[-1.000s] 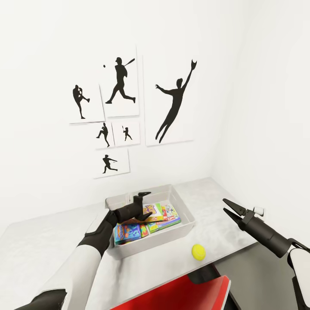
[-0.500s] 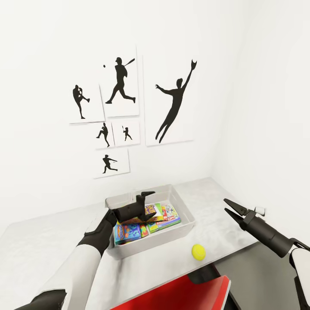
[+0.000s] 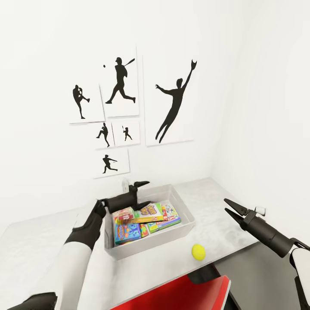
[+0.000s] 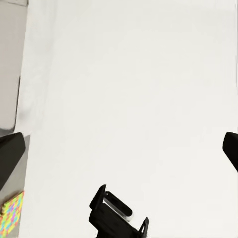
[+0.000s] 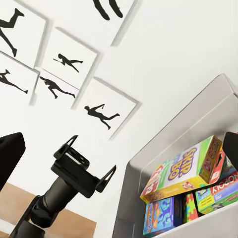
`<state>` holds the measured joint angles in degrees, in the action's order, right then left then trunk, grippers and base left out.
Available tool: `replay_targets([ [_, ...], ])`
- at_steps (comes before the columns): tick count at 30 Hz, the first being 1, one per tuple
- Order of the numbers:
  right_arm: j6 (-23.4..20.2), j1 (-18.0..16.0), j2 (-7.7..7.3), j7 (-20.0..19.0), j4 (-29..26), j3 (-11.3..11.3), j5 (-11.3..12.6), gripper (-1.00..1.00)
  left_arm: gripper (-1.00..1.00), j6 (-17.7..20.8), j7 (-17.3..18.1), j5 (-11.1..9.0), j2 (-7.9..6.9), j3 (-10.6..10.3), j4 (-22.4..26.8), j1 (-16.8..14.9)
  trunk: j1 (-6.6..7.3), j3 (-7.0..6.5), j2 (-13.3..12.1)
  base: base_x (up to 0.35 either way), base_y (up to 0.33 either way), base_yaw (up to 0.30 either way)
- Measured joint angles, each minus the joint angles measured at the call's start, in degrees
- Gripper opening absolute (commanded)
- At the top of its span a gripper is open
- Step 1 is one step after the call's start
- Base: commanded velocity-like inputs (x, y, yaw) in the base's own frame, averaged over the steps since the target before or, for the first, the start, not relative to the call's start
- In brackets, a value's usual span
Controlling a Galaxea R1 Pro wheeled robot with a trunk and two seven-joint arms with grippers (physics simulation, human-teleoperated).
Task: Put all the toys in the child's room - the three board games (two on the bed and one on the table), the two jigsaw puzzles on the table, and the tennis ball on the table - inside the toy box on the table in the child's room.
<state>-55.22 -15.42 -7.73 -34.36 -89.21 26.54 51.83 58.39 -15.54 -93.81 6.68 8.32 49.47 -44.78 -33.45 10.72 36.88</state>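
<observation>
Toys lie packed in the shallow light-grey plastic toy box, which stands on the pale grey-white table top near the white wall. Inside the tub, the white "SKIP BO" game box with orange sides rests tilted across the others; in the right wrist view its raised end leans toward the tub's side wall. Under and beside it lie the light-blue cartoon game box at the near-left of the tub and the green-white Monopoly box with the red banner at the right. A thin strip of multicoloured interlocking jigsaw pieces shows between those two boxes. The small yellow-green tennis ball sits on the table outside the tub, just off its near-right corner, apart from the wall.

Left black gripper hangs above the tub's far-left part, fingers spread, holding nothing; one finger points up over the rear rim, the other reaches toward the SKIP BO box, and contact cannot be confirmed. Right black gripper is held in the air right of the tub, well apart from it and above the table's right edge, its two pointed fingers parted and empty.

Black baseball-player silhouette pictures hang on the wall above the table. A red flat panel shows at the lower edge of the head view.
</observation>
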Motion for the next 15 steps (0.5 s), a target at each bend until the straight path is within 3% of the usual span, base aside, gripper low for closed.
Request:
replay_targets([
  [3,0.00,0.01,0.00,0.00,0.02,0.00,-0.02,1.00,1.00,1.00,0.13,-1.76,-3.05,-0.23,2.42,0.08,0.00,0.00,0.00,0.000,0.000,0.000],
  [4,0.00,0.01,0.00,0.00,0.03,0.00,-0.04,1.00,1.00,1.30,0.20,-3.52,-5.46,-0.33,4.52,0.60,0.00,0.00,0.01,0.000,0.000,0.000],
  [8,0.00,0.01,-0.01,0.00,0.01,0.00,-0.04,1.00,1.00,1.42,0.26,-7.97,-11.34,-0.69,9.00,3.33,0.00,0.00,0.00,0.000,0.000,0.000],
  [9,0.00,0.01,-0.01,-0.01,0.02,0.00,-0.06,1.00,1.00,1.43,0.33,-10.81,-14.17,-1.16,11.04,5.05,0.00,0.01,0.01,0.000,0.000,0.000],
  [15,0.04,0.02,-0.01,-0.01,0.01,0.00,-0.01,1.00,1.00,1.44,0.50,-21.35,-23.73,-2.43,16.54,10.90,0.00,0.00,0.00,0.000,0.000,0.000],
])
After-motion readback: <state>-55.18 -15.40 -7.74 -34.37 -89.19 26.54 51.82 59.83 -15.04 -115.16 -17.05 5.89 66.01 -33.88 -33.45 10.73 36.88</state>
